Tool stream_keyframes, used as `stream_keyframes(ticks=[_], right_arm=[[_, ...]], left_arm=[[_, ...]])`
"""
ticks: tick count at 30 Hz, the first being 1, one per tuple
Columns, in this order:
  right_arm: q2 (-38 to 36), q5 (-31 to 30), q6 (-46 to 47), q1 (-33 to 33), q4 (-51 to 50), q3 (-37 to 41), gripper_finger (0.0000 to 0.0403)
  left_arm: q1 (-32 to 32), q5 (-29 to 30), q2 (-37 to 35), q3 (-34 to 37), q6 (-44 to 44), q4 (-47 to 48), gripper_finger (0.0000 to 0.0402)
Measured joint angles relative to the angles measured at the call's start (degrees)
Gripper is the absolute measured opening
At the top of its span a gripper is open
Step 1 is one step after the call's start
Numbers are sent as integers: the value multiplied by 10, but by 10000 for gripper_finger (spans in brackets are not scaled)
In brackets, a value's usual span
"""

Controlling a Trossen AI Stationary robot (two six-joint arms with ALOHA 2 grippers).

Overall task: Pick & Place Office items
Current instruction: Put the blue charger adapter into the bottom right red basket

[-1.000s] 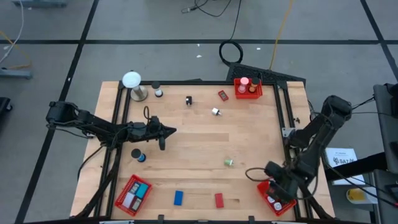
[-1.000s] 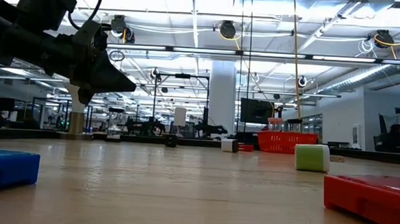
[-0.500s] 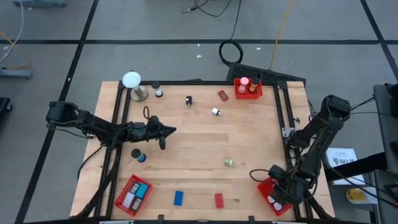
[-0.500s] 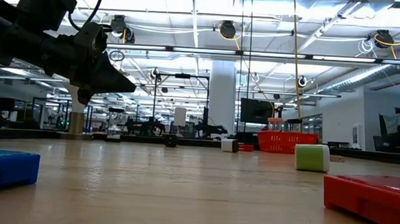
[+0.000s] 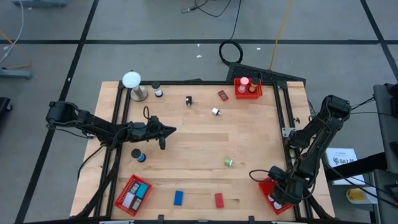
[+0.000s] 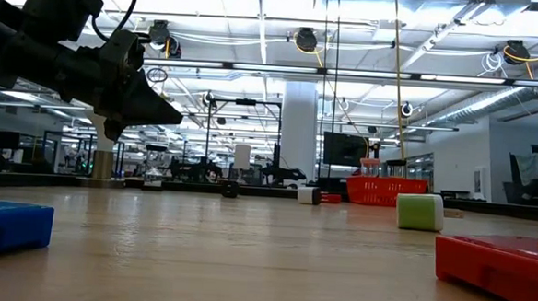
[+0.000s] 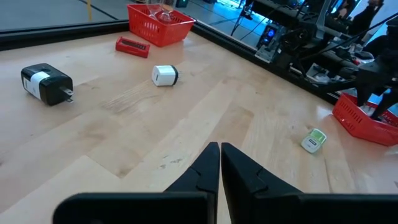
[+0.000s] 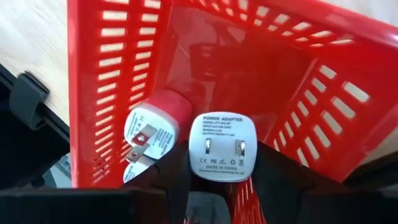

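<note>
Overhead, the right gripper (image 5: pixel 278 193) hangs in the red basket (image 8: pixel 186 56) at the table's near right corner, fingers clamped on a white power adapter (image 8: pixel 222 147); a red-and-white adapter (image 8: pixel 152 127) lies just beside it inside that basket. Well apart from the basket, the left gripper (image 7: pixel 219 163) hovers fully closed and empty over bare wood, with a green-and-white plug (image 7: pixel 314 139) between it and the basket.

Wooden table (image 5: pixel 186 140), red baskets at corners (image 5: pixel 248 88), blue block (image 5: pixel 178 198), red block (image 5: pixel 219 200), green-white piece (image 5: pixel 229 162).
</note>
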State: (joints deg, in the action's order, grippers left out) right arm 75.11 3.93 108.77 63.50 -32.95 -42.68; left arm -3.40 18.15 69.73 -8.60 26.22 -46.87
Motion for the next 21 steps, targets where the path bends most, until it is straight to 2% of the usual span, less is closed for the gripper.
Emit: stream_keyframes(ticks=[8, 21], right_arm=[[0, 39, -1, 0, 0, 0, 174], [-22, 67, -8, 0, 31, 0, 190]], left_arm=[[0, 0, 0, 0, 0, 0, 17], [0, 0, 0, 0, 0, 0, 17]])
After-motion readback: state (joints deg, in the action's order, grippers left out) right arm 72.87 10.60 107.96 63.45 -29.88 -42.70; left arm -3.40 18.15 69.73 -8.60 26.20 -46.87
